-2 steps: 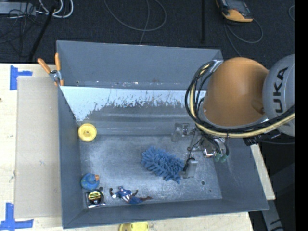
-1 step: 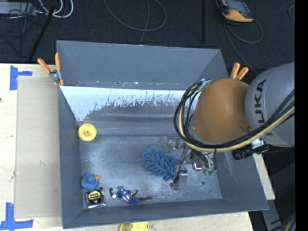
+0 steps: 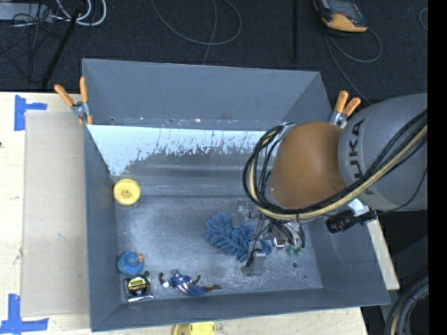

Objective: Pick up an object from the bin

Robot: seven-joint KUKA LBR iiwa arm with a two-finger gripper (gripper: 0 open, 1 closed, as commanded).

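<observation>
My gripper (image 3: 257,248) is low in the bin's front right part, mostly hidden under the arm's orange cover. It is at the right edge of a blue shaggy mop-like cloth (image 3: 225,232) that lies on the bin floor just left of it. The view does not show whether the cloth is in its grasp.
A yellow round disc (image 3: 127,192) lies at the left by the back slope. In the front left corner sit a blue rounded thing with an orange spot (image 3: 130,262), a small black and yellow tape measure (image 3: 137,285) and a little blue toy figure (image 3: 183,283).
</observation>
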